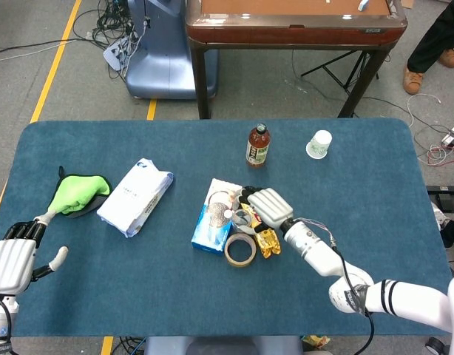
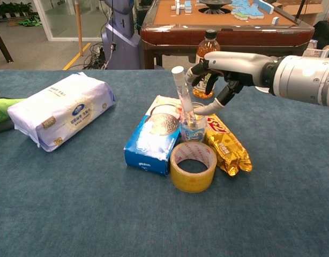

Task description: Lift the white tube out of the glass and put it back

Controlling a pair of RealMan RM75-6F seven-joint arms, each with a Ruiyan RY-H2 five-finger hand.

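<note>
The white tube (image 2: 181,92) stands in the small glass (image 2: 193,129), leaning left with its cap well above the rim. My right hand (image 2: 232,67) hovers just right of and behind the tube, fingers curved toward it with a small gap showing. The thumb (image 2: 208,109) reaches down near the glass rim. In the head view my right hand (image 1: 268,208) partly covers the glass (image 1: 242,219). At the table's near left corner my left hand (image 1: 14,259) hovers with fingers spread and nothing in it.
Tight around the glass are a blue cookie box (image 2: 152,140), a yellow tape roll (image 2: 193,166) and a gold snack packet (image 2: 226,145). A brown bottle (image 1: 258,145) and paper cup (image 1: 319,144) stand behind. A white wipes pack (image 1: 136,197) and green cloth (image 1: 79,194) lie left.
</note>
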